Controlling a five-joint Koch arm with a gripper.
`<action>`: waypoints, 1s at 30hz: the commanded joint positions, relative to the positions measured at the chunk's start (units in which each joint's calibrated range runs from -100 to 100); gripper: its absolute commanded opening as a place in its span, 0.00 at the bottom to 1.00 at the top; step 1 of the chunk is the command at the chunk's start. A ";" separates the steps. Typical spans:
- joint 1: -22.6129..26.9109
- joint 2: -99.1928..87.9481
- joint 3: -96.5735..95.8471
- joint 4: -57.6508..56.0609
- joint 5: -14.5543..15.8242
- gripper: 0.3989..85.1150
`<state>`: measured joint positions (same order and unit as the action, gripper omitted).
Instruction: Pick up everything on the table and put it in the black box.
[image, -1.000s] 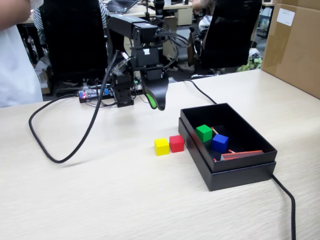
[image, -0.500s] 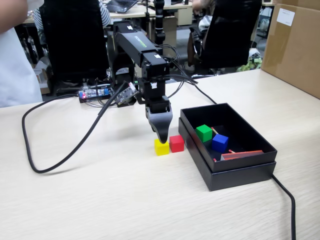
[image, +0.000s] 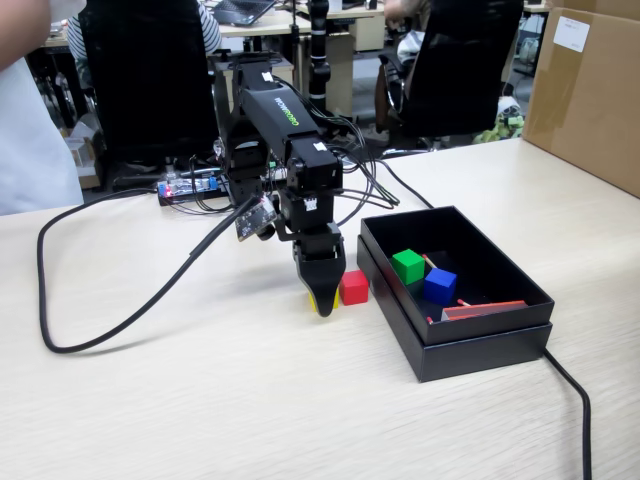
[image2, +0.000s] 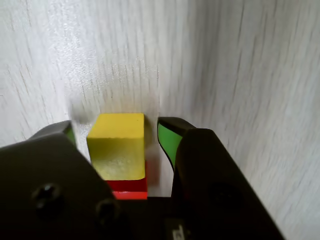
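Gripper (image2: 116, 131) down on the table (image: 200, 400), fingers (image2: 169, 140) parted around yellow cube (image2: 118, 145) with gaps either side, not gripping; red cube (image: 353, 287) just beside; black box (image: 480, 345) near

Little legible text is seen.
Small green lettering is printed along the arm (image: 283, 112) above the gripper (image: 322, 300), too small to be read; a white label (image: 571, 33) on the brown carton (image: 588, 90) is unreadable.
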<state>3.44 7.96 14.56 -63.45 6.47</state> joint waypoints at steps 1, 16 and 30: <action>-0.20 0.01 5.48 0.52 -0.29 0.26; -0.68 -25.92 1.85 0.43 -2.05 0.19; 11.18 -27.87 14.45 0.17 -1.61 0.19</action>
<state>13.21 -22.85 23.87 -63.61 4.71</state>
